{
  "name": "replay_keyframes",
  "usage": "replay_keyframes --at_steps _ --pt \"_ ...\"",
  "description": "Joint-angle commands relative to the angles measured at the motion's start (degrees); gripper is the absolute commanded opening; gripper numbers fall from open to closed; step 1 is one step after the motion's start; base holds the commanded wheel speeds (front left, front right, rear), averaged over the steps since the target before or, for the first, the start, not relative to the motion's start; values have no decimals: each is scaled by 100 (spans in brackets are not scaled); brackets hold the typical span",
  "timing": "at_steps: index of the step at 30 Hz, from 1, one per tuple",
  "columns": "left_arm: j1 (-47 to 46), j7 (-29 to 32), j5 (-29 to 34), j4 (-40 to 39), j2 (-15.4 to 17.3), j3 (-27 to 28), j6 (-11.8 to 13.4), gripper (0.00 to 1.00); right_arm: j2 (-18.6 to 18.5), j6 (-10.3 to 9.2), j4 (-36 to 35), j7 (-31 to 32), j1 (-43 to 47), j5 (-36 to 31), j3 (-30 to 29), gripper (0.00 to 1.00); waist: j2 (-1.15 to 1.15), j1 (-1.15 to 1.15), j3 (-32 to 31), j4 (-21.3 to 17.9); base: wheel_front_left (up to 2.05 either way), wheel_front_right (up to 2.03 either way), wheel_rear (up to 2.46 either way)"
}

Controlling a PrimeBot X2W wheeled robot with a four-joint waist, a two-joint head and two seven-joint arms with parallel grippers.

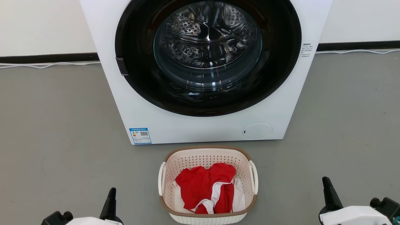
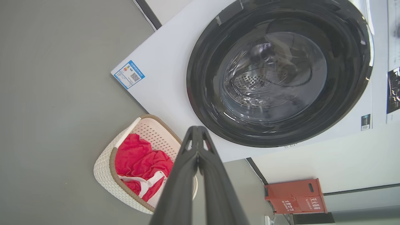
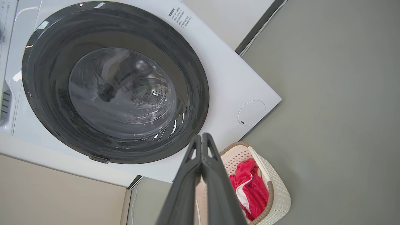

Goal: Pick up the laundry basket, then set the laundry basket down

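The laundry basket (image 1: 200, 159) stands on the grey floor (image 1: 56, 131) just in front of the washing machine (image 1: 175, 125), below its round dark door (image 1: 131, 47) and apart from the cabinet. In it lies a crumpled red garment (image 1: 203, 182) with white trim, over something white at the side nearest the machine's round service cap (image 1: 257, 131). The basket is cream-white perforated plastic, rounded-rectangular, with a brown woven-look rim and a white loop handle on each short side. The door is shut; behind its glass is a perforated steel drum (image 1: 206, 34), whose contents reflections hide. The left hand (image 1: 112, 195) and right hand (image 1: 326, 184) are farther out from the machine than the basket's near end, one on either side and well apart from it, each with its fingers pressed together on nothing. The left wrist view, over that hand's closed tips (image 2: 195, 131), takes in the blue label (image 2: 129, 74) on the machine's lower corner and a red box (image 2: 295, 195) against the wall beyond the machine. The right wrist view, past its closed tips (image 3: 202, 137), shows the service cap and a printed sticker (image 3: 180, 17) beside the door.
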Motion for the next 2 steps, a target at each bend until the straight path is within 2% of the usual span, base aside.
replay_keyframes --at_steps 1,2 --pt "-354 32 -175 -173 54 126 -80 0 -30 23 -197 58 -336 196 40 0 0 0 2 1 0 0 0" --pt "-362 49 -233 -179 54 132 -84 0 -30 24 -206 75 -341 269 38 0 0 0 4 2 0 0 0"
